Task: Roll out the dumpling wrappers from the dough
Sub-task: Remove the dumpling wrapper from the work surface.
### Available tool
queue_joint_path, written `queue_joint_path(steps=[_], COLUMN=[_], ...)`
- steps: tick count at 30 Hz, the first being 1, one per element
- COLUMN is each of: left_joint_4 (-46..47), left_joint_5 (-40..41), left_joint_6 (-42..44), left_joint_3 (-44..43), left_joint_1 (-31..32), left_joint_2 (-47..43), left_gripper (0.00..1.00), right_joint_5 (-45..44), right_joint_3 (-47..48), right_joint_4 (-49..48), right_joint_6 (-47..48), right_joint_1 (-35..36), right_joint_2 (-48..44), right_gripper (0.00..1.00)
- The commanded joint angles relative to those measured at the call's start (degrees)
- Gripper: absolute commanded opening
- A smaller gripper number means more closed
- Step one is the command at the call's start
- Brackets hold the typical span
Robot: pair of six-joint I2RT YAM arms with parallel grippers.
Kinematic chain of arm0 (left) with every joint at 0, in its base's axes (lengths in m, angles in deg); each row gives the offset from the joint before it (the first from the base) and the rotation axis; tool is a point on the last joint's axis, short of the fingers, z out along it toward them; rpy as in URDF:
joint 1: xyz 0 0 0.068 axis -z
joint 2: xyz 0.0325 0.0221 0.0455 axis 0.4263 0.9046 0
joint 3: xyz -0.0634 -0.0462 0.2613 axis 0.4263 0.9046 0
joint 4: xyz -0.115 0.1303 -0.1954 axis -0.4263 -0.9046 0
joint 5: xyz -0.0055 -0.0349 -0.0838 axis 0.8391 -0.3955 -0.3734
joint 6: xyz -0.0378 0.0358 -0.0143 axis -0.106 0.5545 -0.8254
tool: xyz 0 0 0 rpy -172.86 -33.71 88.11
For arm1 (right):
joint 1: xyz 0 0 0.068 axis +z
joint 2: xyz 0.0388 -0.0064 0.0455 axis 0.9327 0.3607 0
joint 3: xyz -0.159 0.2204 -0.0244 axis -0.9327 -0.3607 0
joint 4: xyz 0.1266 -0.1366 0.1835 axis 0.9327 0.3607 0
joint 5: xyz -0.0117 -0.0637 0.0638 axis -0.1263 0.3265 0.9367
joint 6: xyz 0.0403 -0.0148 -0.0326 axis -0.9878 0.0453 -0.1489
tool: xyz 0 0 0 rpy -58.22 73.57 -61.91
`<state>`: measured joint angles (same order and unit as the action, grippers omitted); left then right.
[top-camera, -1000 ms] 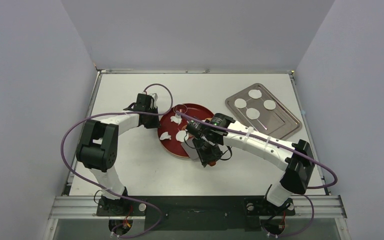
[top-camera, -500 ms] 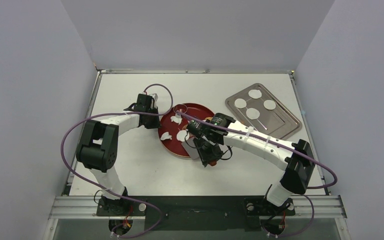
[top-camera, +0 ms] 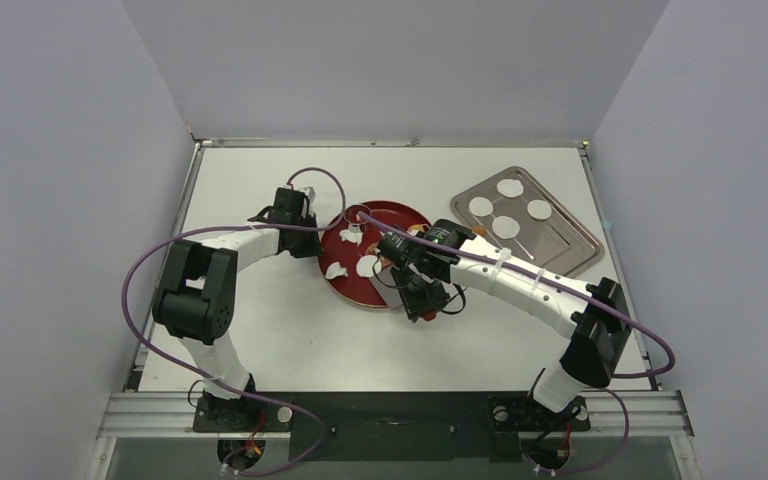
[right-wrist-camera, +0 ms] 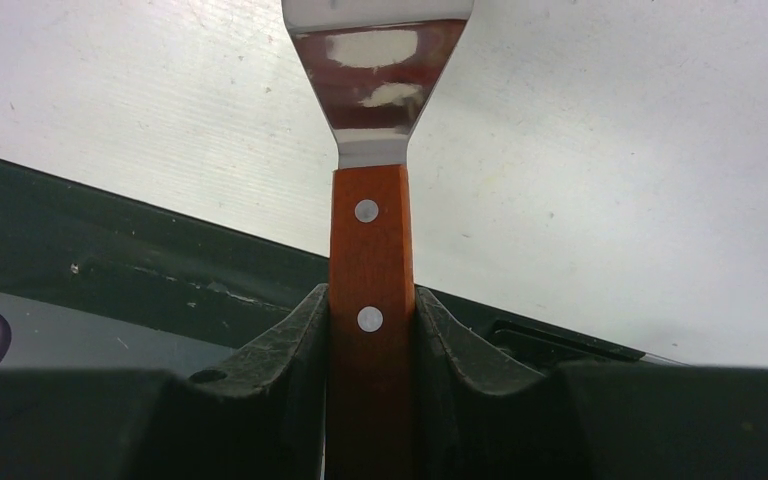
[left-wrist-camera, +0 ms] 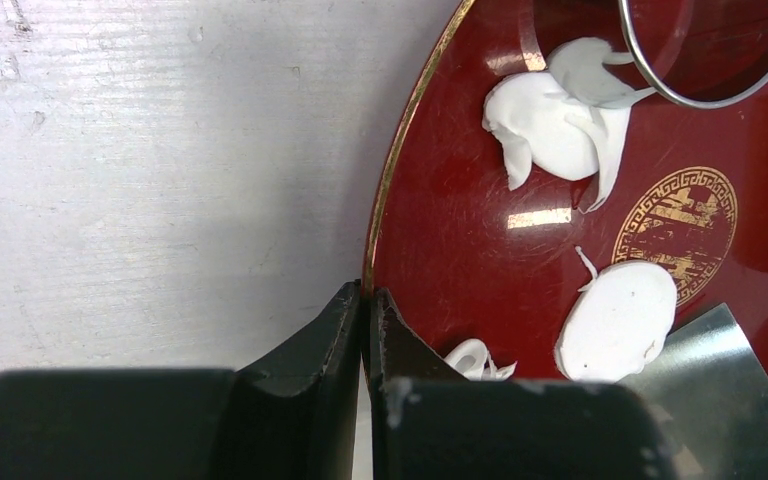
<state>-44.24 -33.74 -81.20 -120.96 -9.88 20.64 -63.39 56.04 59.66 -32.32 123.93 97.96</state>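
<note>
Overhead, white table (top-camera: 480, 350) between grey walls (top-camera: 60, 150).

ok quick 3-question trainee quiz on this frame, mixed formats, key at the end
1. True or false: the right gripper holds a spatula by its wooden handle.
2. How many dumpling wrappers lie on the metal tray?
3. The left gripper is clamped on: A) the red plate rim, B) a rolling pin, C) a cup.

Key: 1 true; 2 four; 3 A.
</note>
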Motion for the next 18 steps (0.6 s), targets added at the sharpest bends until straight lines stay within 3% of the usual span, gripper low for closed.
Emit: queue_joint_path(steps=[1, 9, 18], left_joint_4=[-0.1, -0.4, -0.17], left_joint_5=[-1.28, -2.02, -2.05], left_joint_6=[-0.06, -1.01, -1.02], left_joint_3=[0.32, 0.56, 0.54], left_joint_1=[0.7, 0.7, 0.75], left_joint_2=[-2.5, -2.77, -2.67], left_gripper=[0.0, 0.0, 0.0], right_joint_5=[-8.4, -5.23, -8.43], right_joint_3=[2.43, 5.39, 7.86], right_joint_4=[-3.02, 3.73, 11.44], right_joint_6=[-1.36, -0.86, 1.45], right_joint_1=[-1.39, 1.72, 3.18], right_joint_2=[-0.13, -1.19, 1.29], right_gripper=[0.0, 0.0, 0.0])
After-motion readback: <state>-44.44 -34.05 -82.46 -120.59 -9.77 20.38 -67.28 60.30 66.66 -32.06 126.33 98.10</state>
